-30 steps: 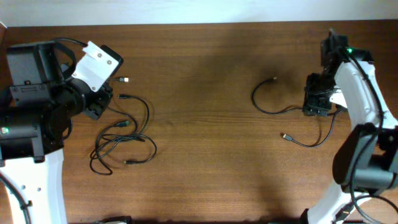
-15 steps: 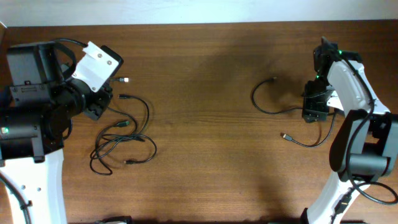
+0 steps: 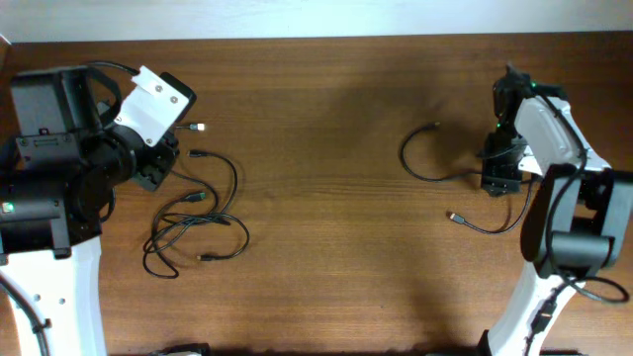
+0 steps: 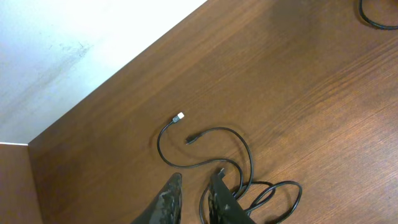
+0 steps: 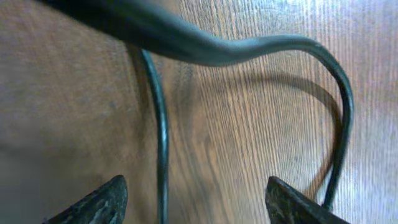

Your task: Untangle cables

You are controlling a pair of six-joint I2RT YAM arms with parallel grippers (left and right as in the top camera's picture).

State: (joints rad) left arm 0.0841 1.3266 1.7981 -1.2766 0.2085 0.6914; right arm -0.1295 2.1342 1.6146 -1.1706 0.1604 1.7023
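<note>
So, closest in, right wrist view: the right end effector (image 5: 196, 208) sat low over the bench (image 5: 261, 124), fingers spread wide. They straddled one thin black cord (image 5: 161, 149) lying flat on the wood. It was not gripped and sat clear of both fingers. A second, blurred black run crossed the top of that view and curved down at the right. Couldn't tell if it was the same cord.

Left wrist view: the left end effector (image 4: 196, 202) stood narrow, with a strand passing right by the inner face of one finger. Couldn't tell if it was pinched or just beside it. Past it the tangle (image 4: 249, 186) of cables lay on the wood, one strand running out to a silver-tipped plug (image 4: 179, 117).

Farther out, overhead: the cord lay in an open curve on the opposite side of the bench, well apart from the tangle.

Handling, my read: light, limp and thin, and a pull would not drag the tangled strands. It sat low on the wood, so fingers needed to come right down to the surface. The best hold looked to be just behind a plug, where it was thicker and stiffer.
</note>
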